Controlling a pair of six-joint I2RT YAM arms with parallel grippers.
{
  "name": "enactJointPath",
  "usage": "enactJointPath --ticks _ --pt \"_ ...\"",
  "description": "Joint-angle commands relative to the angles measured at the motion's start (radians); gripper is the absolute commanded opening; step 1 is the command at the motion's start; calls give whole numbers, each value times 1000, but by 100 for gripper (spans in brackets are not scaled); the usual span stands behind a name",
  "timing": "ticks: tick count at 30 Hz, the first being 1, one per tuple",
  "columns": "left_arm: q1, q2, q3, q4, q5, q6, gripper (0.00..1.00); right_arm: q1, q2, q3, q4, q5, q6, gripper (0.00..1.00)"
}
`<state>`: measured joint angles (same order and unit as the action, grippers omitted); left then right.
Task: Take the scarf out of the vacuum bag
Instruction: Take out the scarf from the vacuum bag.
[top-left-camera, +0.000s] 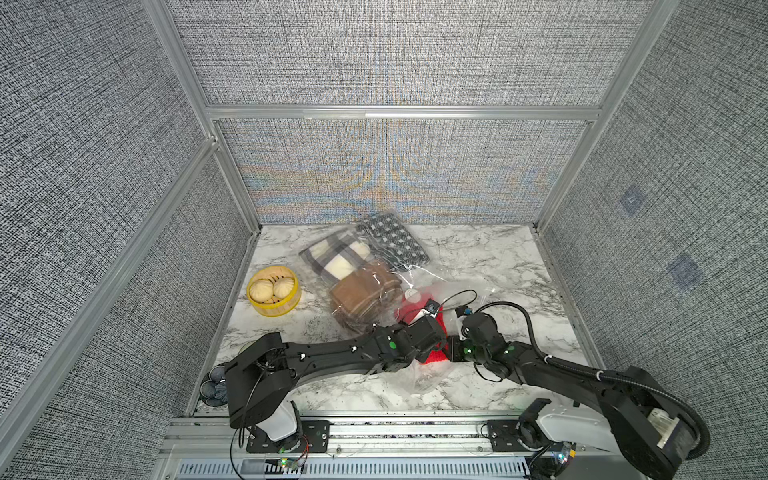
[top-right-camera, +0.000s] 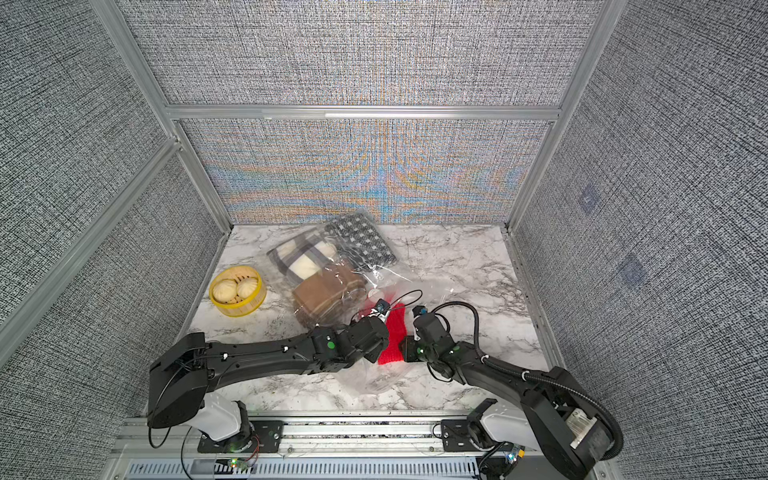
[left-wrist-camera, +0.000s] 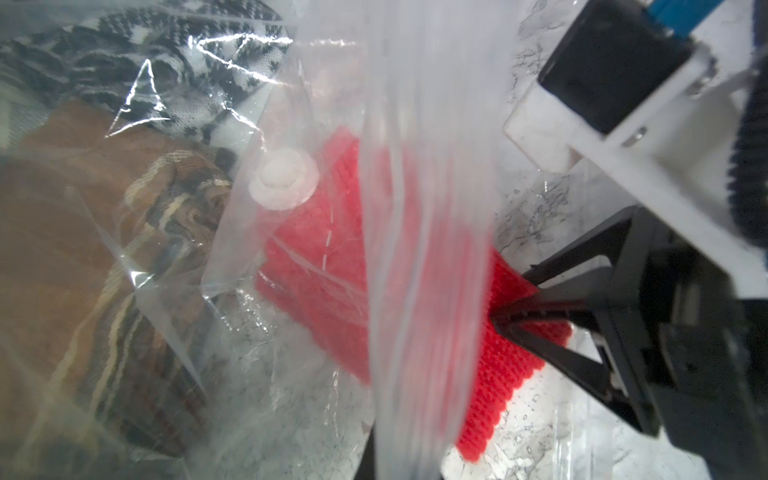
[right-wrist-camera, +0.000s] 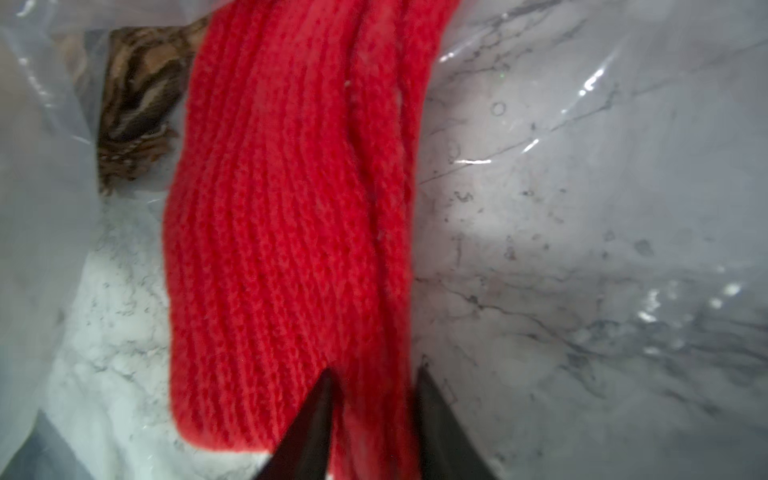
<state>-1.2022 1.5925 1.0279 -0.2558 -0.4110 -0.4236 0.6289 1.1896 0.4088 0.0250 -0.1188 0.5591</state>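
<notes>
The red knit scarf (top-left-camera: 432, 358) (top-right-camera: 392, 338) (right-wrist-camera: 270, 249) lies inside the vacuum bag (top-left-camera: 415, 382) (top-right-camera: 374, 380), a clear crinkly bag with a round white valve cap (left-wrist-camera: 284, 178). The scarf's near end (left-wrist-camera: 498, 374) lies on the bag's lower sheet. My left gripper (left-wrist-camera: 403, 465) is shut on a raised strip of the bag's plastic (left-wrist-camera: 424, 249). My right gripper (right-wrist-camera: 374, 374) (left-wrist-camera: 511, 307) is at the scarf's free end. Its fingers stand a little apart with a fold of the scarf between them.
Behind the bag, folded plaid, brown and black-and-white fabrics (top-left-camera: 357, 270) (top-right-camera: 324, 270) lie under clear plastic. A yellow steamer basket (top-left-camera: 297, 295) (top-right-camera: 259, 293) with two buns stands at the left. Dark balls (top-left-camera: 212, 384) sit at the front left corner. Fabric walls enclose three sides.
</notes>
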Motion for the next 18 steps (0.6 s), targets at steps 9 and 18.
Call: enactJointPath --ticks 9,18 --pt "1 1 4 35 17 -6 6 -83 77 93 48 -76 -33 49" --pt "1 4 9 32 24 -8 6 -94 287 109 248 -206 9 59"
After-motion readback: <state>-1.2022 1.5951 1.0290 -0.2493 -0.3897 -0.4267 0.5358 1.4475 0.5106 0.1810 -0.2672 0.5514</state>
